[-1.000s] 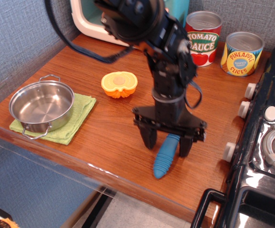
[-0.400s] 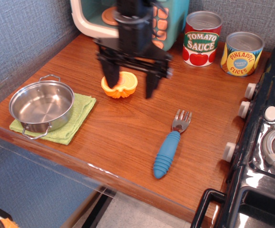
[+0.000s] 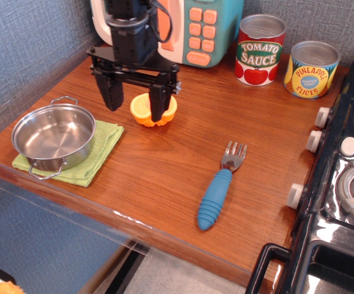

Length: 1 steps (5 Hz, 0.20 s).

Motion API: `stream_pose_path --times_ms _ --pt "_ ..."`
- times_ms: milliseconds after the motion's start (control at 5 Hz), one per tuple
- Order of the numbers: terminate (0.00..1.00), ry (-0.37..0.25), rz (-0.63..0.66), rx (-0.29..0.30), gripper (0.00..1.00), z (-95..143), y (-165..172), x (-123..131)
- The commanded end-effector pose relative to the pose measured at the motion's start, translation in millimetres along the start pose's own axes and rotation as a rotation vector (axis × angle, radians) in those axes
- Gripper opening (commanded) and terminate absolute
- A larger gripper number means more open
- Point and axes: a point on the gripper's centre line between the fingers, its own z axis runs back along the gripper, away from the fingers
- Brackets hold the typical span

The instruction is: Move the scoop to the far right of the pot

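Observation.image: orange half [image 3: 145,109] behind gripper [image 3: 135,103], scoop [image 3: 218,186] apart

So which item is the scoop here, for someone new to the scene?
On the wooden countertop, look right of the steel pot, toward the stove. The scoop lies flat alone there: ribbed blue handle, silver pronged head.

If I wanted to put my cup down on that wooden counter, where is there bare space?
Bare wood lies between the green cloth under the pot and the scoop, and between the orange fruit half and the stove knobs. It is crowded at the back by the cans and under the open gripper.
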Motion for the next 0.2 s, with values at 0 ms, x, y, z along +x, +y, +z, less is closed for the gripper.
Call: stream_pose_path --times_ms 0 --pt "1.0 -0.045 0.0 0.001 1.0 17.6 5.6 1.2"
